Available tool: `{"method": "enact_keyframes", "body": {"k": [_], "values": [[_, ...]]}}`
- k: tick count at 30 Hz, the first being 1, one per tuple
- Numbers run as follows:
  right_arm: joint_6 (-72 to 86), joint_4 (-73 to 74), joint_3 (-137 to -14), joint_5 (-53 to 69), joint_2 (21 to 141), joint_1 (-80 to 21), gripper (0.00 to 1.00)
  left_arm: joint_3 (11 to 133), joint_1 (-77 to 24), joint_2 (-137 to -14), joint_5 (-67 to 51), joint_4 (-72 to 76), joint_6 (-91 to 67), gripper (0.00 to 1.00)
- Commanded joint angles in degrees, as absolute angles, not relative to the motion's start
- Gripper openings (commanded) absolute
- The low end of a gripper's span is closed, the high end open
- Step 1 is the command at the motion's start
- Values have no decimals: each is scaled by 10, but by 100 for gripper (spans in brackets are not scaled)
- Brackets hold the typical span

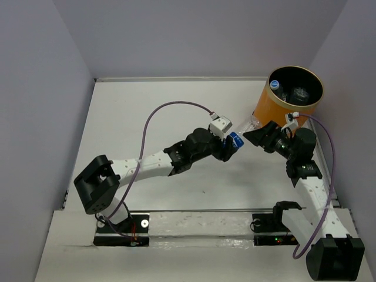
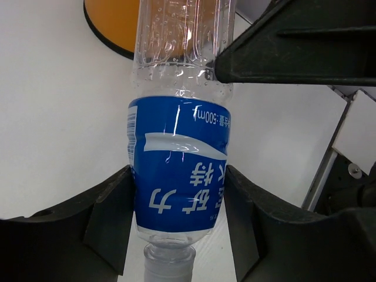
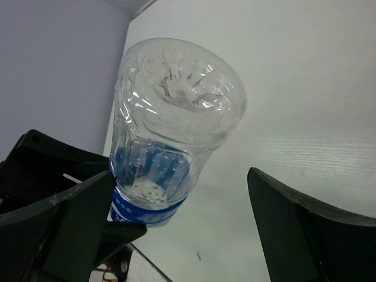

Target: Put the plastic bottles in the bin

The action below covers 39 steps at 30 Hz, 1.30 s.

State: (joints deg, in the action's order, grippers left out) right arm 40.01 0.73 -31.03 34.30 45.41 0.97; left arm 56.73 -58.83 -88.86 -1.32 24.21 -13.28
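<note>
Looking first at the left gripper (image 2: 177, 194), I am seeing its two black fingers pressing on both sides of the blue label. So it is clenching the labelled bottle (image 2: 179, 135), with the cap pointing toward the wrist and the clear end pointing away. The right gripper (image 3: 182, 176) is standing spread wide around this clear end. In its own view one finger is lying just beside the bottle wall at the lower left and the other is well apart at the lower right, so it is gripping nothing. The bottle is sitting in the middle right of the overhead frame, seemingly lifted off the table (image 1: 147, 100). It is near the orange bin (image 1: 265, 110) at the upper right, where other bottles (image 1: 296, 92) are lying inside.

I am judging this as a handover step, from the left arm to the right one. The next move, I think, is asking the right fingers to close on the crinkled clear part, and only then the left fingers to let go, because thin plastic may slip or fold.

The left wrist view is showing the label, and one right finger touching or almost touching the clear part; I cannot tell which. The right wrist view is showing the dented bottom, which the overhead view is not showing.
</note>
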Motion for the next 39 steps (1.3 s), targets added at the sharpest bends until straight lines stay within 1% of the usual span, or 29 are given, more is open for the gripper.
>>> {"method": "enact_keyframes", "body": {"k": [1, 3, 7, 8, 9, 10, 11, 12, 13, 14, 15, 16, 17, 18, 19, 21, 22, 24, 25, 27, 29, 31, 33, 35, 37, 39], "values": [[421, -64, -319, 421, 462, 4, 100, 562, -606, -863, -63, 272, -156, 33], [433, -81, -323, 435, 466, 4, 100, 564, -613, -860, -70, 271, -156, 33], [438, -98, -331, 416, 472, 4, 85, 567, -616, -845, -91, 268, -163, 33], [441, -105, -333, 415, 474, 4, 78, 568, -617, -840, -92, 267, -163, 33], [447, -113, -337, 417, 477, 4, 67, 568, -617, -835, -92, 267, -164, 34], [448, -115, -343, 415, 481, 4, 58, 569, -617, -824, -91, 263, -167, 35], [447, -113, -351, 411, 484, 4, 43, 570, -617, -817, -89, 258, -169, 37], [436, -108, -375, 406, 484, 4, 36, 576, -617, -810, -84, 244, -170, 43], [428, -85, -392, 386, 484, 4, 27, 579, -617, -796, -70, 233, -170, 52], [419, -73, -411, 373, 484, 4, 26, 584, -617, -787, -59, 219, -170, 65], [402, -64, -454, 341, 486, 4, 25, 596, -617, -779, -46, 185, -172, 81], [392, -43, -478, 323, 490, 4, 24, 602, -617, -760, -26, 168, -171, 87], [378, -29, -503, 297, 494, 4, 22, 607, -617, -746, -18, 150, -171, 96], [349, -15, -531, 267, 499, 4, 21, 613, -617, -735, -9, 135, -170, 99], [337, 0, -583, 203, 514, 4, 21, 619, -617, -720, 5, 105, -169, 99], [310, 29, -635, 139, 528, 4, 20, 621, -618, -669, 31, 77, -168, 99], [286, 35, -659, 75, 541, 4, 20, 620, -617, -649, 39, 54, -168, 99], [259, 40, -719, 0, 555, 4, 19, 614, -617, -587, 82, 30, -165, 99], [228, 44, -739, -74, 575, 4, 19, 613, -617, -567, 117, 2, -163, 99], [153, 44, -797, -140, 600, 4, 19, 610, -617, -513, 159, -42, -160, 99], [77, 40, -837, -252, 633, 4, 19, 601, -617, -482, 214, -103, -162, 99], [-29, 34, -883, -320, 691, 12, 19, 585, -616, -442, 253, -153, -159, 99], [-61, 28, -890, -349, 721, 12, 19, 568, -616, -410, 281, -178, -159, 99], [-55, 27, -881, -337, 726, 12, 19, 527, -616, -389, 313, -174, -163, 99], [-42, 26, -856, -342, 734, 12, 20, 492, -614, -356, 317, -150, -163, 99], [-40, 20, -835, -365, 748, 18, 20, 486, -606, -349, 302, -144, -158, 99]]}}
